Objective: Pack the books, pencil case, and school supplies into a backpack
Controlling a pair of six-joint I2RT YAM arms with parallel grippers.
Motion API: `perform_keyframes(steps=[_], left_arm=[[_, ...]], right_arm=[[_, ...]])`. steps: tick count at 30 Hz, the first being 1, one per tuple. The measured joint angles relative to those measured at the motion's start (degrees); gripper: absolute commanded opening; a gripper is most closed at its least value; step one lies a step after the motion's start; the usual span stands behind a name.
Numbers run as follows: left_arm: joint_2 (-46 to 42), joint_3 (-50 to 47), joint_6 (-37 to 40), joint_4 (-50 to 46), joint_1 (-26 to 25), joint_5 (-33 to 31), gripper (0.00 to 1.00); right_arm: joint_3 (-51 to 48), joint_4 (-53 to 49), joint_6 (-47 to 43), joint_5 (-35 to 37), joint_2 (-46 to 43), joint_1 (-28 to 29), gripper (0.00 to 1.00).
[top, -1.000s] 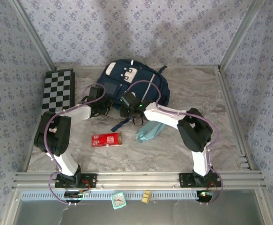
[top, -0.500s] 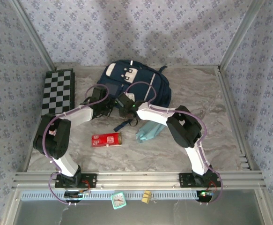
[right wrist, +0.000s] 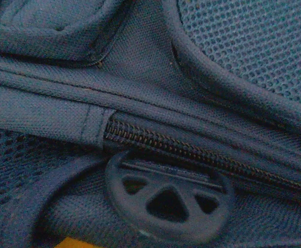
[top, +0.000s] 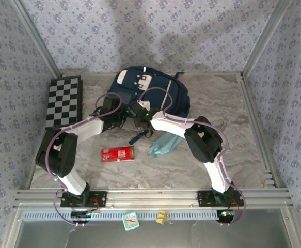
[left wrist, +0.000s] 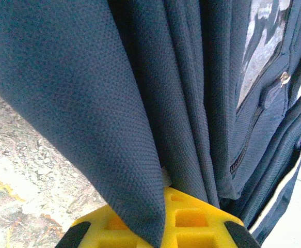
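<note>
The navy backpack lies at the back of the table with a white stripe and white patches. My left gripper is at its near left edge, and its yellow fingers are shut on a fold of the backpack's fabric. My right gripper presses against the near edge, facing a zip and a round plastic pull; its jaws are hidden. The teal pencil case and the red box lie on the table in front. The books are out of view.
A black-and-white chequered board lies at the back left. A dark strap trails from the backpack towards the red box. A small teal clock and a small yellowish item sit on the near ledge.
The right arm has swung left and pushed its gripper closer into the backpack's near edge. The left gripper has shifted slightly to the right with the fabric.
</note>
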Motion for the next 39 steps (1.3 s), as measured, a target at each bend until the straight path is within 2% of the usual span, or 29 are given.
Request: perform_keyframes(steps=[11, 18, 31, 39], left_arm=[[0.0, 0.0, 0.0, 0.1, -0.5, -0.4, 0.0], [0.0, 0.2, 1.2, -0.9, 0.8, 0.3, 0.0], [0.1, 1.1, 4.5, -3.9, 7.3, 3.9, 0.0], [6.6, 10.4, 9.6, -8.3, 12.6, 9.7, 0.0]], right_arm=[[0.4, -1.9, -5.8, 3.5, 0.3, 0.3, 0.0], [-5.7, -1.2, -7.5, 3.3, -3.4, 0.4, 0.0], [-17.9, -0.1, -11.2, -2.2, -13.4, -2.2, 0.0], [-19.7, 1.0, -15.8, -7.8, -18.8, -4.6, 0.0]])
